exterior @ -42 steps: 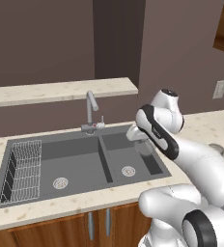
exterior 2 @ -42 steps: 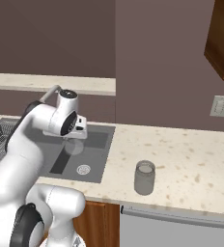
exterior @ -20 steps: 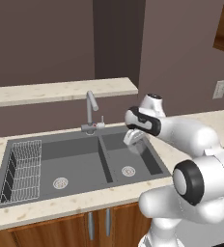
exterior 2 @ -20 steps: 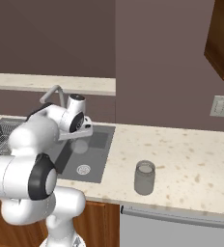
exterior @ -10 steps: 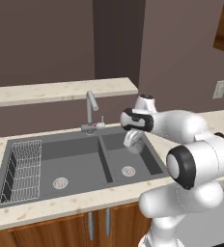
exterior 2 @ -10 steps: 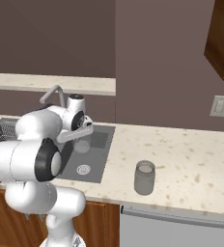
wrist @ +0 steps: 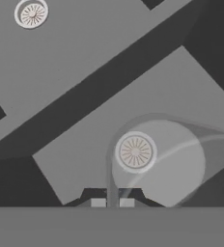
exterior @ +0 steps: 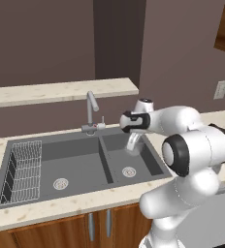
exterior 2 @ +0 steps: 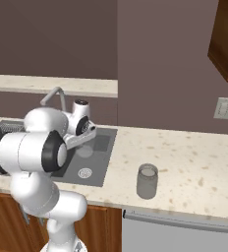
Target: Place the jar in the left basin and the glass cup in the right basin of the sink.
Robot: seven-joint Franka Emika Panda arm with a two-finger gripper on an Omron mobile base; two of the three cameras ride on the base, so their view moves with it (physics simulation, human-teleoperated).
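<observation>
Over the right basin [exterior: 146, 162] of the dark sink [exterior: 3, 203], my gripper [exterior: 132, 138] hangs shut on the glass cup [exterior: 133, 147], a pale clear tumbler. In the hand view the cup [wrist: 181, 164] lies over the right basin's drain [wrist: 135, 151], with its wall pinched between my fingertips [wrist: 98, 202]. The right base view shows the gripper [exterior 2: 81, 140] holding the cup [exterior 2: 85, 150] above the sink. The smoky grey jar [exterior 2: 147, 181] stands upright on the counter, right of the sink and apart from the arm. The wider left basin [exterior: 71, 160] holds a wire rack [exterior: 23, 169].
A curved steel tap [exterior: 91, 104] rises behind the centre divider [wrist: 99, 87]. A raised ledge [exterior: 61, 89] runs along the wall behind the sink. A wall socket [exterior 2: 223, 108] sits above the speckled counter [exterior 2: 199, 167], and a wooden cabinet [exterior 2: 226, 39] hangs at the upper right.
Since two seconds ago the arm has changed its pose, keeping the cup over the right basin. In the last half second it has hardly shifted. The jar has stayed put.
</observation>
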